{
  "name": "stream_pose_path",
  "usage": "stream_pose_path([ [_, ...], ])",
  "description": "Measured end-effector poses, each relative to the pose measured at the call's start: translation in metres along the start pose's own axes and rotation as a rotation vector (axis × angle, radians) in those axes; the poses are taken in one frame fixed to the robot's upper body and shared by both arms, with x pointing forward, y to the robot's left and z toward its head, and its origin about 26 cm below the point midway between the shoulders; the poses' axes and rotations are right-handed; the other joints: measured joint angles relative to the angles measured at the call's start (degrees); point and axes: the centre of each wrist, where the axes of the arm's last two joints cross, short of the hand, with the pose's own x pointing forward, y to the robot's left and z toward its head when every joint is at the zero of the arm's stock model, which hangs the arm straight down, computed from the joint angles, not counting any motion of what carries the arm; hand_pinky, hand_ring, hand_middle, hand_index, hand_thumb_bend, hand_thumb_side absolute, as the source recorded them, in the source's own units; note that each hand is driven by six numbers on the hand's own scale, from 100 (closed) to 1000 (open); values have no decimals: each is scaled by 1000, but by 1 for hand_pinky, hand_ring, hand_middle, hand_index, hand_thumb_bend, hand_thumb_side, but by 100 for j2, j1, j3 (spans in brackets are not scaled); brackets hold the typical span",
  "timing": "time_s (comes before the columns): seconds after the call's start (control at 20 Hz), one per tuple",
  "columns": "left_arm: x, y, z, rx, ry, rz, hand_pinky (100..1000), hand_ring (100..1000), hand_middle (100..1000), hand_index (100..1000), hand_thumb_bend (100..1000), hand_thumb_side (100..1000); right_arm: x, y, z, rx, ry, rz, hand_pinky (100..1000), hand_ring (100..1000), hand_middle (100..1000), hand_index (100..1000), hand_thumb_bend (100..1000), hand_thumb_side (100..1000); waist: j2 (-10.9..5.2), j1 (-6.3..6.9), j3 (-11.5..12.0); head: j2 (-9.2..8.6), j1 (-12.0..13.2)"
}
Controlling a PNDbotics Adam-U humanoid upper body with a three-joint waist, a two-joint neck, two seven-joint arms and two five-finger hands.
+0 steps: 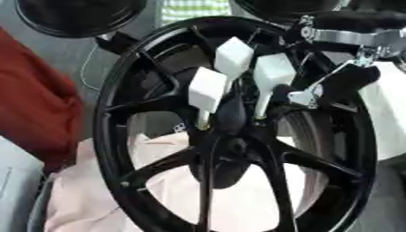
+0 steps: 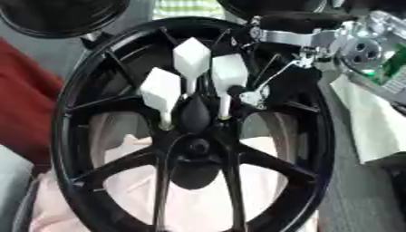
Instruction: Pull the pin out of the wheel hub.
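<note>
Robot hand [image 1: 313, 93] seemingly touches rightmost pin [image 1: 272, 72] in wheel hub [image 1: 226, 136].

Our right hand [image 1: 357, 34] enters from the upper right corner, its body and finger links silver metal, its finger pads black. Its fingers [image 2: 273, 84] are angled down and leftward; their curl we cannot resolve. Our left hand appears in neither view.

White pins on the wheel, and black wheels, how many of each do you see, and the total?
White pins: 3
Black wheels: 3, the near wheel and two partly cut off at the top
Total: 6
</note>
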Motion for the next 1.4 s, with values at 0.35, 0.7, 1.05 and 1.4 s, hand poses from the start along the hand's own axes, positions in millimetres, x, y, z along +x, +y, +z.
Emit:
stream_pose_path([
  [0.35, -1, 1, 0, 3, 7, 0, 712, 599, 503, 725, 100, 715, -2, -5, 4, -58, 3, -39, 822, 587, 311, 405, 100, 136, -13, 0, -48, 37, 2],
  [0.7, -2, 2, 1, 13, 10, 0, 711, 600, 504, 725, 100, 712, -4, -17, 12, -152, 21, -88, 812, 561, 284, 372, 100, 114, -80, 2, -81, 39, 9],
  [1.05, -3, 4, 3, 24, 19, -4, 709, 600, 505, 725, 100, 710, -16, -38, 24, -292, 74, -188, 809, 554, 272, 358, 100, 100, -136, 3, -182, 77, 69],
  [1.4, -5, 8, 6, 55, 28, -14, 708, 601, 506, 725, 100, 709, -76, -43, 53, -550, 292, -290, 816, 560, 277, 362, 100, 100, -136, 59, -336, 79, 218],
])
